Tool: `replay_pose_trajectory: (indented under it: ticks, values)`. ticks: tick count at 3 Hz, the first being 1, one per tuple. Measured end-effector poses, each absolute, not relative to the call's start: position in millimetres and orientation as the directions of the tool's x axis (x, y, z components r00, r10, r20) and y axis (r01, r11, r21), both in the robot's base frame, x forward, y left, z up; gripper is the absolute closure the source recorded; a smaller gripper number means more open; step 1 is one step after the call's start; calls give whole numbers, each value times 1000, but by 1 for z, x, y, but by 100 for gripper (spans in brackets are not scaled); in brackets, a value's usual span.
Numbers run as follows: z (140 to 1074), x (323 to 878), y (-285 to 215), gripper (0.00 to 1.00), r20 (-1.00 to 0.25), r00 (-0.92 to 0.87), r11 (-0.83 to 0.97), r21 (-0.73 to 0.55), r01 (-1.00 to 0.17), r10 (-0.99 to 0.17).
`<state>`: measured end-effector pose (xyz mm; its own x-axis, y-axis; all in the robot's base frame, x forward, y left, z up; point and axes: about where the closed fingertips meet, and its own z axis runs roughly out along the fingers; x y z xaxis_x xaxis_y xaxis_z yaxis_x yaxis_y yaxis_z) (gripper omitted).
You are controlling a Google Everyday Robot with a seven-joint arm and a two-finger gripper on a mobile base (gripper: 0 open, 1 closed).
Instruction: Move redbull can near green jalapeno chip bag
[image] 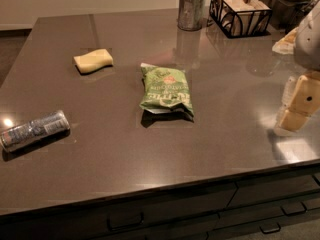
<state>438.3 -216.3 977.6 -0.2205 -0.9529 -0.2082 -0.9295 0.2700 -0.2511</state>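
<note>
Nearest the camera: dark drawer fronts [165, 216] along the counter's near face, each with a thin bar handle [125, 221].

Countertop [125, 154]: brown, glossy, with light reflections at near left and near right.

Redbull can [34, 130]: lying on its side at the near-left of the countertop, close to the left edge. Its long axis runs left to right, and the right end is tilted slightly toward the far side. Silver and blue, print not legible.

Green jalapeno chip bag [166, 91]: lying flat near the middle of the countertop, crinkled, with its red-and-white logo toward the far end. It is well apart from the can, to the can's right and somewhat farther back.

Yellow sponge [93, 61]: far left of the bag, flat on the surface. It touches neither the can nor the bag.

Far edge: a metal cup [191, 13] holding pale items, and just to its right a black wire basket [240, 13] with tan packets inside.

Gripper [297, 106]: at the right edge of the view, pale yellow and white, over the right part of the countertop, below the white arm [309, 39]. It is well apart from both the bag and the can. I cannot tell how far open it is, as its outline is blurred. It has hold of nothing.
</note>
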Motion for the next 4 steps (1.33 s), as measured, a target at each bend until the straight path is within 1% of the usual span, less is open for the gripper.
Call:
replay_pose_trajectory:
  ticks: [1, 2, 3, 4]
  values:
    - [978, 438, -216, 0, -208, -220, 270, -251, -929, -953]
    - [980, 457, -188, 0, -228, -167, 224, -252, -941, -959]
    - [978, 489, -137, 0, -263, -77, 145, -249, -957, -962]
    - [963, 518, -72, 0, -296, 25, 41, -214, -976, -955]
